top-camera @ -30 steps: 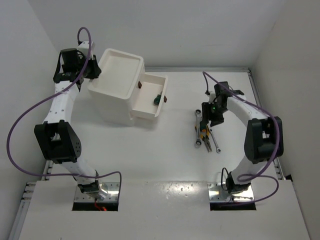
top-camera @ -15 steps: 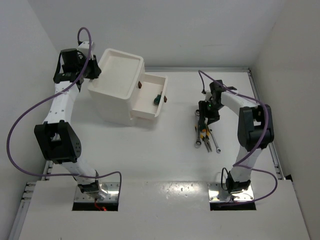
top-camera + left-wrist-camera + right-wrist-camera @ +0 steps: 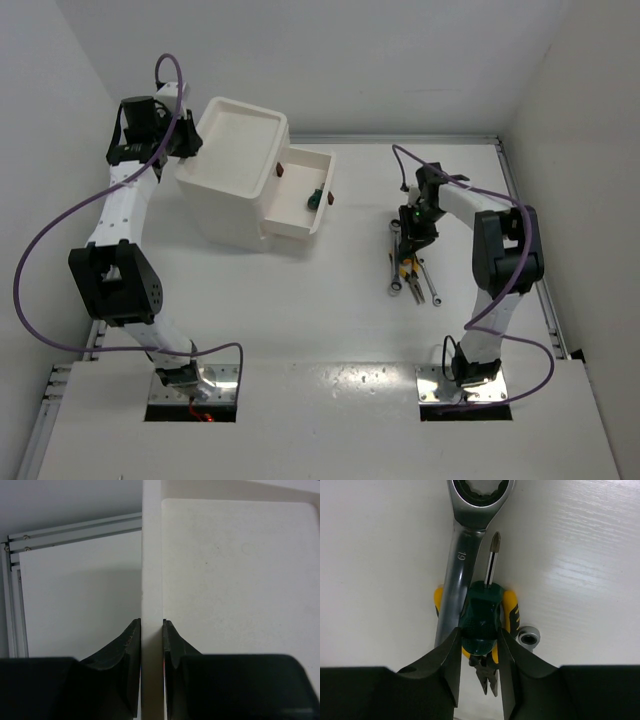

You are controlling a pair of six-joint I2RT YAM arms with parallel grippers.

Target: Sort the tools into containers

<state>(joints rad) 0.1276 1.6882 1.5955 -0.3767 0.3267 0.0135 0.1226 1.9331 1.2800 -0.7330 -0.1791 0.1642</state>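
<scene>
My right gripper [image 3: 479,631] is closed around the dark green handle of a short screwdriver [image 3: 481,615], its tip pointing away. The screwdriver lies on a silver wrench [image 3: 462,555] and yellow-handled pliers [image 3: 510,611]; the ring end of a second wrench [image 3: 528,638] lies beside them. In the top view the right gripper [image 3: 409,243] is over this tool pile [image 3: 405,275] on the table. My left gripper [image 3: 151,625] is shut on the rim [image 3: 151,570] of the white cabinet [image 3: 235,170]. The cabinet's lower drawer [image 3: 296,215] is pulled out and holds a green-handled tool [image 3: 316,199].
The cabinet's shallow top tray [image 3: 240,120] holds nothing that I can see. A metal rail [image 3: 520,200] runs along the table's right edge, and white walls close in on the left, back and right.
My right wrist has swung left and settled over the tool pile, the forearm folding in. The left arm, the cabinet and the drawer have not moved.
</scene>
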